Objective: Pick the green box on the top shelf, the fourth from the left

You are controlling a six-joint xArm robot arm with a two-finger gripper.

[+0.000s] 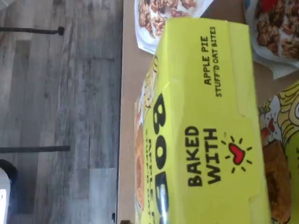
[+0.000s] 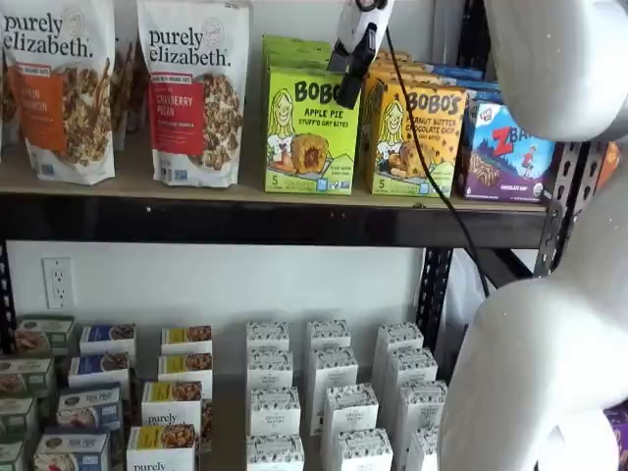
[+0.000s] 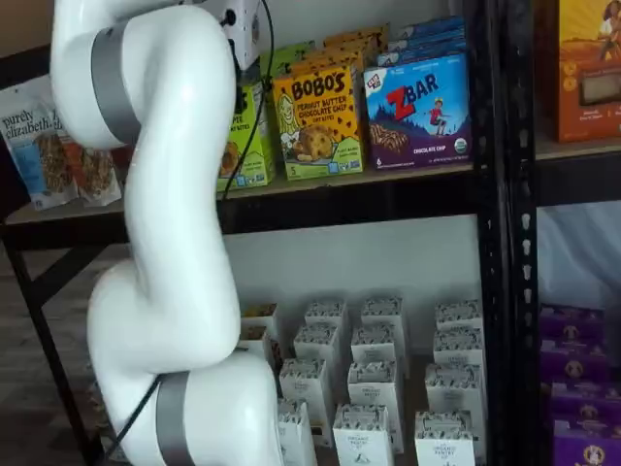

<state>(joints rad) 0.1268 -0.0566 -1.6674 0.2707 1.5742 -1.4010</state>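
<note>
The green box (image 2: pixel 310 132), a lime Bobo's Apple Pie carton, stands upright on the top shelf (image 2: pixel 275 224) between a granola bag and the orange-yellow Bobo's box. The arm hides most of the green box (image 3: pixel 250 136) in a shelf view. My gripper (image 2: pixel 351 78) hangs from above, in front of the box's upper right corner. Only one black finger shows there. The jaws stand wide apart with nothing held. In the wrist view the green box's top face (image 1: pixel 205 135) fills the middle of the frame, close beneath the camera.
An orange-yellow Bobo's box (image 2: pixel 414 139) and a ZBar box (image 2: pixel 505 152) stand to the right of the green box. Purely Elizabeth bags (image 2: pixel 194 93) stand to its left. Black uprights (image 3: pixel 495 194) frame the shelf. Small white boxes (image 2: pixel 329 392) fill the lower shelf.
</note>
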